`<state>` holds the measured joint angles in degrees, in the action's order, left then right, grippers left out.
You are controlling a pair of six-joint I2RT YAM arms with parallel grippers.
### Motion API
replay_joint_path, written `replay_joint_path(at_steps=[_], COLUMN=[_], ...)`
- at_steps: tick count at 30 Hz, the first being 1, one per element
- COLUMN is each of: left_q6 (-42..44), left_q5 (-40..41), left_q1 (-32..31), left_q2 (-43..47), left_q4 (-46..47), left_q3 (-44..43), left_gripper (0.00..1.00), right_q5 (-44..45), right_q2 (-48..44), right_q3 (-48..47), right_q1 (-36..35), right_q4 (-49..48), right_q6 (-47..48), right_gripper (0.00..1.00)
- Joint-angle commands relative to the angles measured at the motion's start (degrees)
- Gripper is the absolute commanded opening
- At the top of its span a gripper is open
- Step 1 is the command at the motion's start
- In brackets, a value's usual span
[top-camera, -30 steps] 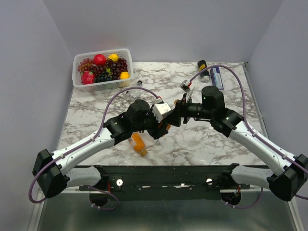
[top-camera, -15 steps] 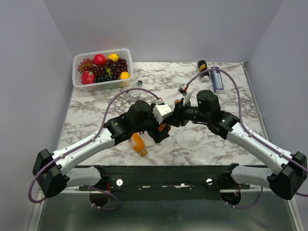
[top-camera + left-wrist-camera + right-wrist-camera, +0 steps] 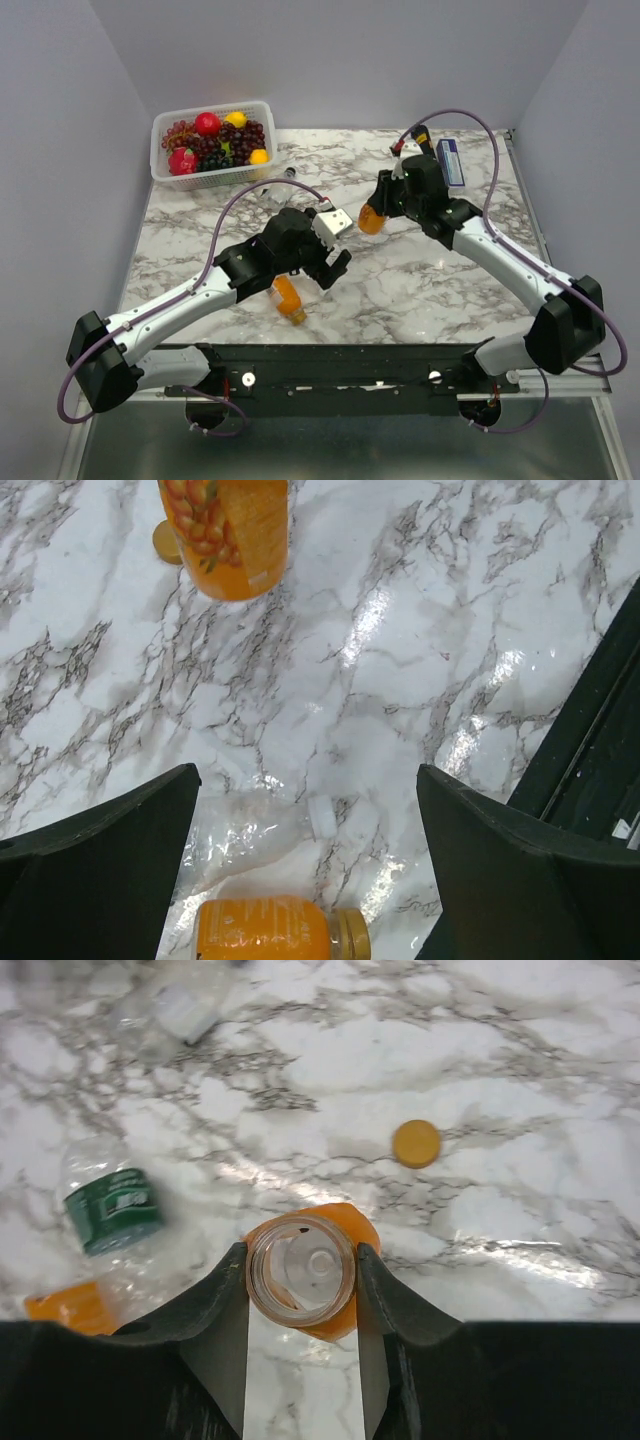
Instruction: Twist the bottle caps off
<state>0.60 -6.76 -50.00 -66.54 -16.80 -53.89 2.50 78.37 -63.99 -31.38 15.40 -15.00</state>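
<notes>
My right gripper [image 3: 300, 1285] is shut on the neck of an orange juice bottle [image 3: 343, 1222] whose mouth is open, with no cap on it. It holds this bottle [image 3: 371, 220] above the table's middle-right. A loose orange cap [image 3: 416, 1143] lies on the marble beyond it. My left gripper [image 3: 310, 850] stands wide open over a clear bottle [image 3: 240, 835] with a white cap [image 3: 322, 817]. Beside that lies a second orange bottle [image 3: 265, 932] with its orange cap [image 3: 352, 935] on. In the top view my left gripper [image 3: 338, 262] hangs just right of that lying bottle [image 3: 288, 298].
A white basket [image 3: 165, 165] of fruit stands at the back left. A black can [image 3: 421, 135] and a blue box [image 3: 450, 160] sit at the back right. A clear bottle with a green label [image 3: 110, 1210] lies left of the held one. A black rail [image 3: 330, 365] runs along the near edge.
My left gripper opened and let go of the orange bottle. My right gripper closed on its neck and carried it back and to the right, away from the left arm.
</notes>
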Motion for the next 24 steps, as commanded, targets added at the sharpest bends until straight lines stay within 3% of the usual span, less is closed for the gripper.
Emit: replay_joint_path(at_steps=[1, 10, 24], left_q6=[-0.4, -0.3, -2.0], left_q5=[3.5, 3.3, 2.5], left_q1=[-0.1, -0.1, -0.1], left_q2=[1.2, 1.6, 1.2], left_q4=[0.5, 0.4, 0.2], left_q3=[-1.3, -1.5, -1.8], left_gripper=[0.99, 0.99, 0.99], right_q5=[12.3, 15.2, 15.5], right_q2=[8.2, 19.4, 26.0], right_q3=[-7.5, -11.9, -9.1], right_q1=[3.0, 8.4, 10.2], right_q4=[0.8, -5.3, -14.1], right_q6=[2.8, 3.8, 1.6], right_gripper=[0.01, 0.01, 0.02])
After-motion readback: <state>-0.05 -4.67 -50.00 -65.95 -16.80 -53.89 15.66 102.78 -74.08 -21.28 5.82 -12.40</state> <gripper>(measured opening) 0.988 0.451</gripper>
